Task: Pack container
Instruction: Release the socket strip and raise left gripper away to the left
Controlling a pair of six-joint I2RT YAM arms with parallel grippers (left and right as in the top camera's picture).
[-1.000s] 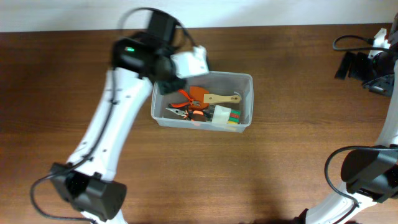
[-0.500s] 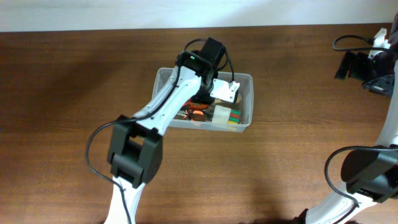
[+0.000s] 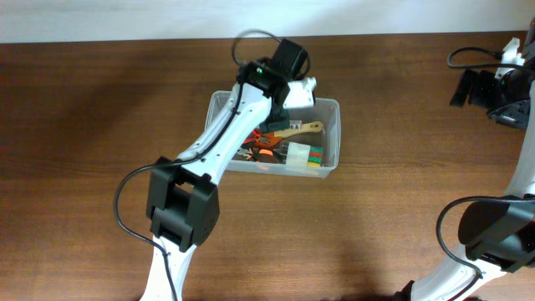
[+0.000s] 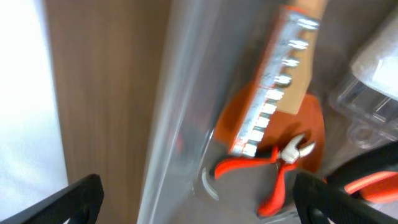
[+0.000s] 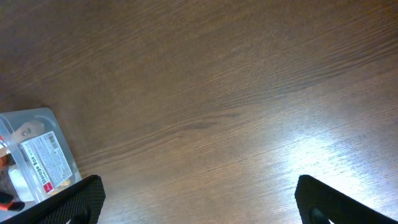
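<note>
The container (image 3: 330,107), a clear plastic bin, stands mid-table. It holds a wooden-handled orange scraper with a strip of metal bits on it, orange-handled pliers (image 3: 262,148) and a white box (image 3: 304,156). My left gripper (image 3: 280,113) hangs over the bin's far wall. In the left wrist view the left gripper (image 4: 199,208) is open and holds nothing. It hangs above the bin's wall (image 4: 177,124), with the strip of bits, the scraper and small red cutters (image 4: 280,168) below. My right gripper (image 5: 199,205) is open over bare wood, far right of the bin (image 5: 34,152).
The right gripper and its cable hang above the table's far right corner. The left arm's links (image 3: 221,142) cross the bin's left half. Clear plastic packaging (image 4: 373,74) lies inside the bin beside the scraper.
The left arm swung from the bin's far left corner to over its middle, then drew back toward the far wall. Its jaws went from shut to open. The right arm stayed still.
</note>
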